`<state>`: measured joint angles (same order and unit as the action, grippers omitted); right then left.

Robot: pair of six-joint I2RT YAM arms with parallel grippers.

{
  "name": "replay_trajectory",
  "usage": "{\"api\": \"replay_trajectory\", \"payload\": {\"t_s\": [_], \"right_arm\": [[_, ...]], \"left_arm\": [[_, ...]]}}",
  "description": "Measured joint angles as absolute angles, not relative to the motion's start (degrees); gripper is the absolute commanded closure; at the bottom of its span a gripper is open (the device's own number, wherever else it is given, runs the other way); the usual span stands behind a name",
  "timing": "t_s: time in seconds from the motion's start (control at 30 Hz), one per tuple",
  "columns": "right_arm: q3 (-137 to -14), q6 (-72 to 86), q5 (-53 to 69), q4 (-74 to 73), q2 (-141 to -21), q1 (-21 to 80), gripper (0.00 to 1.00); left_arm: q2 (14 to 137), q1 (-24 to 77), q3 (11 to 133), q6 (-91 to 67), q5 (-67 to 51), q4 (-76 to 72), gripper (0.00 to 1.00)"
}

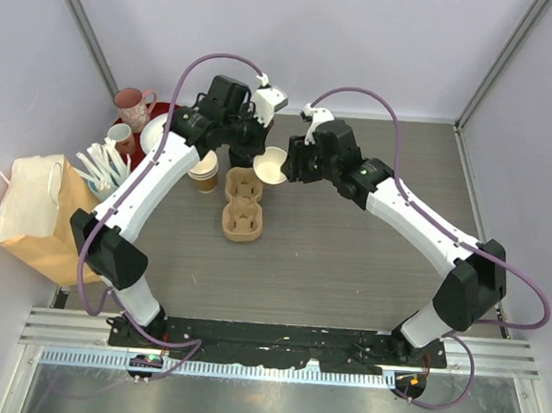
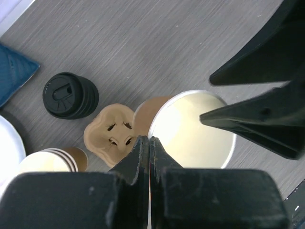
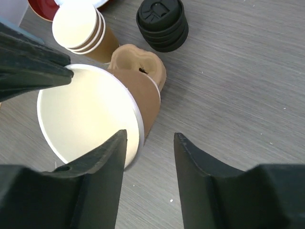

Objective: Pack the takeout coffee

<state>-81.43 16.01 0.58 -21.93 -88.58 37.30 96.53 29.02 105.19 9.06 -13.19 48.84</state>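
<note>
Left gripper (image 2: 149, 140) pinches rim of plain tan cup (image 2: 190, 129).

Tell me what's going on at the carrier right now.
The left gripper is shut on the rim of a lidless cup, holding it tilted over the carrier. The right gripper stands open at the cup's other side, not gripping. The black lids sit stacked nearby.

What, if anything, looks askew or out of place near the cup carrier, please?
The lidless paper cup leans well off upright at the cardboard cup carrier's far end, its rim pinched in the left gripper's shut jaws. It looks empty; nothing has spilled.
</note>
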Motion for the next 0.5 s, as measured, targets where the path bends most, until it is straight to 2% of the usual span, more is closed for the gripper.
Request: {"api": "replay_trajectory", "payload": {"t_s": [0.03, 0.07, 0.13, 0.17, 0.23, 0.27, 0.33, 0.37, 0.5], "right_arm": [[-81.4, 15.9, 0.6, -22.0, -89.3, 37.3, 0.66], [-81.5, 15.9, 0.7, -22.0, -89.8, 37.3, 0.8], [-81.8, 15.8, 0.6, -22.3, -90.4, 37.4, 0.93], [-82.0, 15.9, 0.1, -22.4, -90.5, 37.5, 0.99], [-82.1, 15.8, -1.7, -22.8, -90.5, 37.5, 0.99], [-82.1, 15.8, -2.5, -22.8, -90.5, 37.5, 0.99], [-82.1, 15.2, -4.7, -23.3, -90.5, 37.5, 0.99], [-82.1, 14.9, -5.6, -23.8, -90.5, 37.5, 0.99], [-80.6, 13.9, -10.0, -26.5, -90.5, 36.2, 0.99]], "left_arm": [[96.5, 29.0, 105.2, 9.1, -13.3, 48.8, 1.0], [96.5, 29.0, 105.2, 9.0, -13.6, 48.9, 1.0], [96.5, 29.1, 105.2, 9.0, -14.2, 48.9, 1.0], [96.5, 29.2, 105.2, 9.0, -14.4, 48.8, 0.95], [96.5, 29.3, 105.1, 8.8, -14.7, 48.9, 0.74], [96.5, 29.3, 105.1, 8.6, -15.0, 48.7, 0.57], [96.5, 29.4, 104.6, 8.1, -15.2, 48.6, 0.43], [96.5, 29.4, 104.1, 7.8, -15.0, 48.6, 0.31], [96.5, 29.2, 102.0, 6.6, -14.1, 48.6, 0.13]]}}
